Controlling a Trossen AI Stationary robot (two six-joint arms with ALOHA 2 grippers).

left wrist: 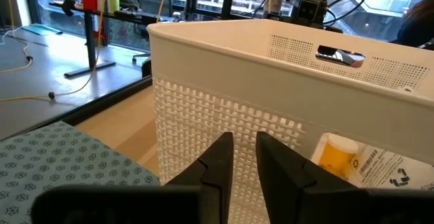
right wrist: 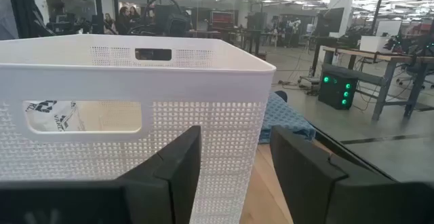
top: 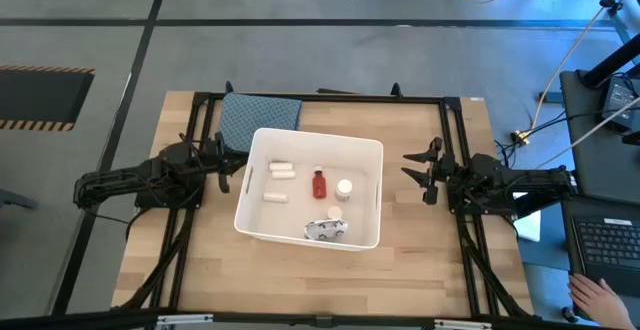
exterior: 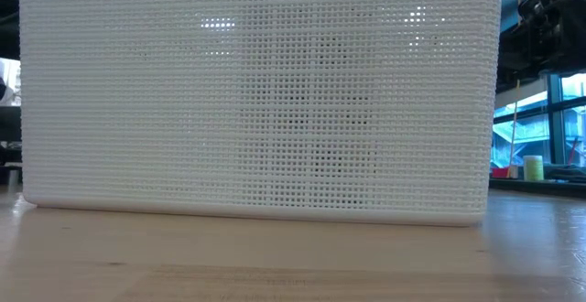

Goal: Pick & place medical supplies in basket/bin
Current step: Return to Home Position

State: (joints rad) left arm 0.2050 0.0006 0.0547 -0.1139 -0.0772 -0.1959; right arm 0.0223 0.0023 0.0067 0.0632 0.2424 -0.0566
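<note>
Close against the low camera stands the mesh wall of the white basket. It rests on the pale wooden tabletop and fills almost the whole of that view.

Seen from above, the basket sits near the middle of the tabletop, turned slightly askew, with the medical supplies inside it. A pair of short white tubes lies side by side toward its left wall. A third white tube lies just below them in the picture. A tiny red-brown bottle is in the centre, with a white round-capped bottle just to its right. A flat silvery packet with dark dots lies by the lower wall.

A blue-grey folded cloth lies on the tabletop at the basket's upper left corner.

The left tool is outside the basket, just beside its left wall. Its fingers are almost together, with only a thin slit between them, and they grip nothing. The right tool is outside the right wall, near it but apart. Its fingers are partly open with nothing between them.

A person's hand shows at the lower right edge by a laptop keyboard, well apart from the tabletop.
</note>
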